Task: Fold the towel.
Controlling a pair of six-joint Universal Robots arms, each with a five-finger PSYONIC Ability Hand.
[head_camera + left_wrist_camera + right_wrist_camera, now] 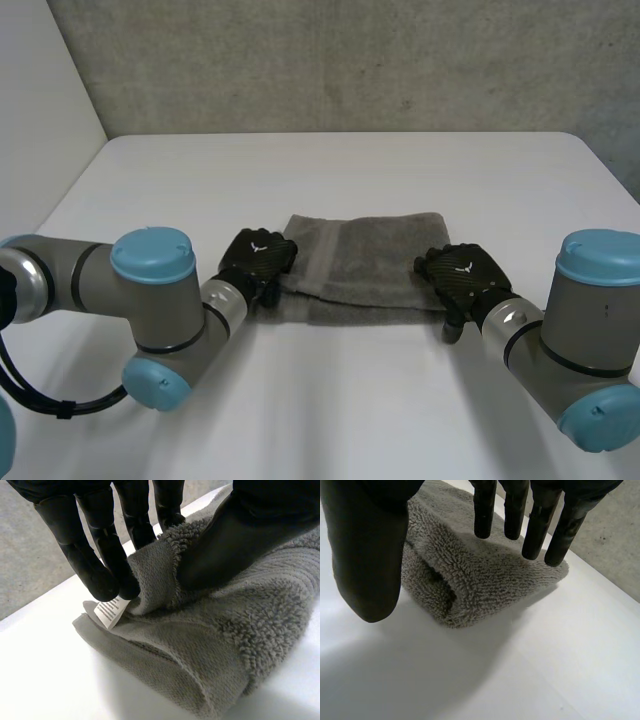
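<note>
At opposite towel (pixel 365 262) ends, left hand (pixel 257 258) pinches a fold, right hand (pixel 465 270) is spread.

A bare robot test lab.
A plain white table (pixel 340 420) meets a rough grey concrete wall (pixel 350 60) across the top and a blank white wall (pixel 40 90) at upper left; robot arms (pixel 100 285) fill both lower corners.

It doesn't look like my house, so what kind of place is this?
Probably a robot lab or test room: a bare white table in front of a rough grey concrete wall, and a robot's black left hand and right hand at the ends of a fluffy grey towel.
</note>
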